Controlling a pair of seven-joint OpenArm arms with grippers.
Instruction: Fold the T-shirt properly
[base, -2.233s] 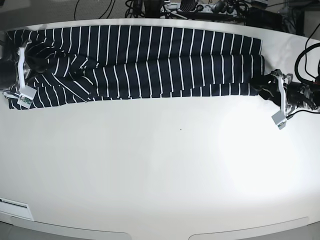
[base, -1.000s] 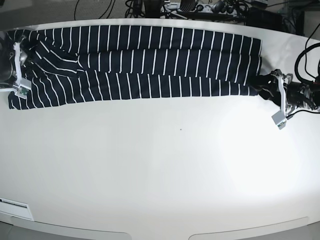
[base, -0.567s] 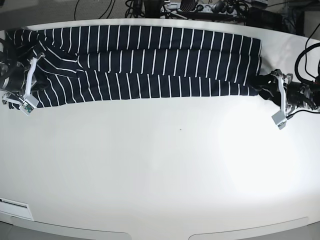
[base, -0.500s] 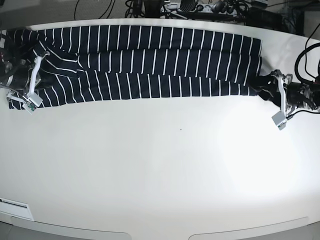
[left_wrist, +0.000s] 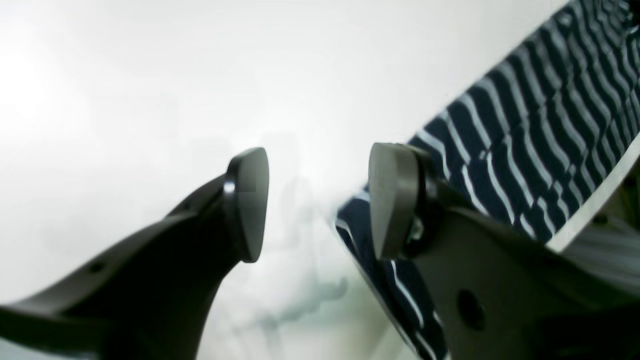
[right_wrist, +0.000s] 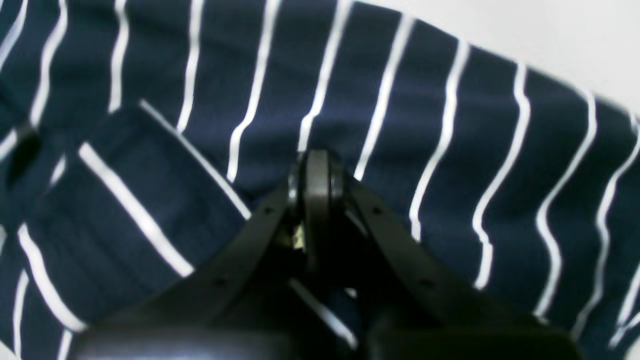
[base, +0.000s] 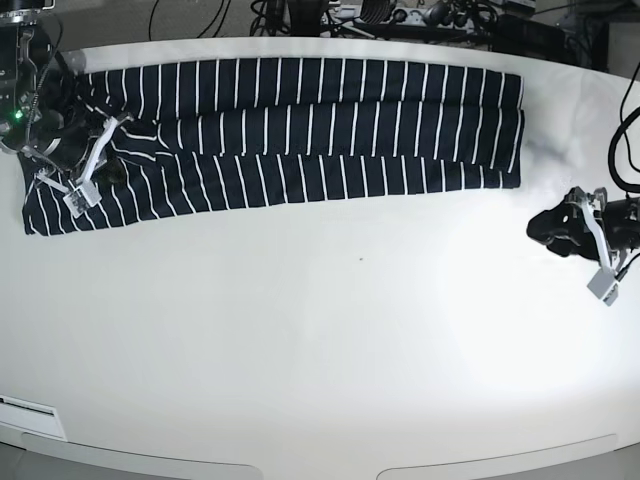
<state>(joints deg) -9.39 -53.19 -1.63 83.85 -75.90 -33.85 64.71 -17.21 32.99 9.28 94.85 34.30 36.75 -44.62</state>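
The dark navy T-shirt (base: 300, 120) with thin white stripes lies folded into a long band across the back of the white table (base: 330, 350). My right gripper (base: 118, 168) is over the shirt's left end. In the right wrist view the right gripper (right_wrist: 317, 170) has its jaws closed on a pinch of the shirt's cloth (right_wrist: 425, 125). My left gripper (base: 540, 225) is open and empty above bare table, off the shirt's right end. In the left wrist view the left gripper (left_wrist: 320, 202) stands open, with the shirt's corner (left_wrist: 525, 140) beside its right finger.
Cables and equipment (base: 400, 15) crowd the space behind the table's far edge. A small white strip (base: 25, 408) sits at the front left rim. The table's curved edge runs far from both arms.
My left gripper has let go of the shirt's right end and drawn back to the right and toward the front. My right gripper has moved down over the shirt's left end.
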